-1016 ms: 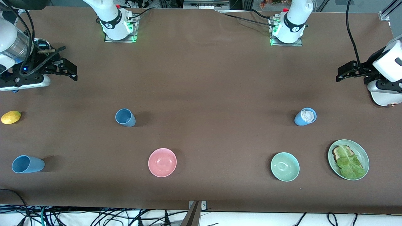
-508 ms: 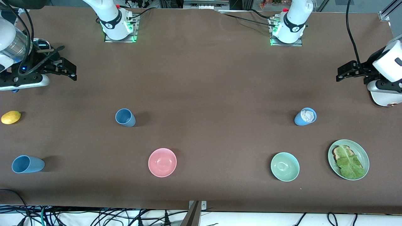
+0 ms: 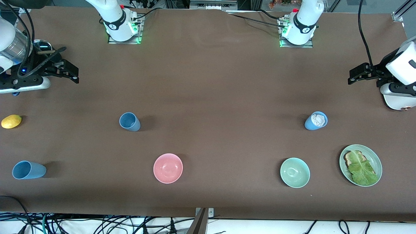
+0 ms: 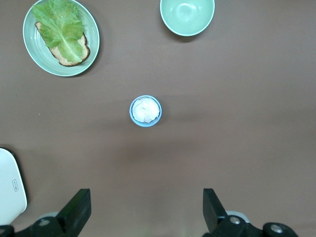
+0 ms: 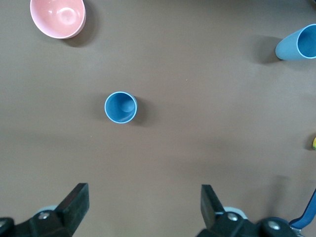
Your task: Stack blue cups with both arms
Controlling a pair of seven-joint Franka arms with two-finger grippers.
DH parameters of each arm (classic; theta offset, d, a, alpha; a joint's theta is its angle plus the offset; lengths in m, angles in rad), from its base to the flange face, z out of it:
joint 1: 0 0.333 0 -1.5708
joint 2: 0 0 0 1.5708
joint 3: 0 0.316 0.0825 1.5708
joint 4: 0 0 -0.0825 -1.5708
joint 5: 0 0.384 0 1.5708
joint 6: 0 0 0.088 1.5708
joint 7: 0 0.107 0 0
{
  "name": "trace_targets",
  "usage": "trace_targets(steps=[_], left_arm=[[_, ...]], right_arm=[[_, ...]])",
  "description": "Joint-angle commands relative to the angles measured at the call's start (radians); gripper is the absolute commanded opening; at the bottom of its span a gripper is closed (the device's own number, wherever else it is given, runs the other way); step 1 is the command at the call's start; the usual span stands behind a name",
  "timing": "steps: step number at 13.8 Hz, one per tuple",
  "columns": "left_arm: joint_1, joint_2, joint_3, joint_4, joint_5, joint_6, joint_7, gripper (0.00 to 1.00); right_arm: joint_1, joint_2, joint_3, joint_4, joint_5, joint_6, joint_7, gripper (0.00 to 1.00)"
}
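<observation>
Three blue cups stand on the brown table. One empty cup (image 3: 129, 122) is in the right arm's half and also shows in the right wrist view (image 5: 120, 107). A second empty cup (image 3: 28, 170) is nearer the front camera, at the right arm's end (image 5: 298, 43). The third cup (image 3: 316, 121) holds crumpled white paper and stands in the left arm's half (image 4: 145, 111). My right gripper (image 3: 75, 74) (image 5: 143, 207) hangs open and empty above the table, apart from the cups. My left gripper (image 3: 351, 76) hangs open and empty at the left arm's end (image 4: 146, 210).
A pink bowl (image 3: 168, 168) and a pale green bowl (image 3: 294, 172) sit near the front edge. A green plate (image 3: 373, 159) carries toast and lettuce. A lemon (image 3: 11, 121) lies at the right arm's end.
My right gripper has not moved. The left gripper and the cups have not moved.
</observation>
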Motion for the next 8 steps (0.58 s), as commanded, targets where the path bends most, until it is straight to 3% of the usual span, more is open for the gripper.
trace_targets(steps=[1,8], left_arm=[[0.003,0.010,0.000,0.024,-0.005,-0.020,0.015,1.00],[0.012,0.023,0.001,0.021,-0.005,-0.031,0.023,1.00]], right_arm=[[-0.004,-0.013,-0.002,0.008,0.003,-0.019,-0.020,1.00],[-0.004,-0.013,-0.002,0.010,-0.005,-0.021,-0.021,1.00]])
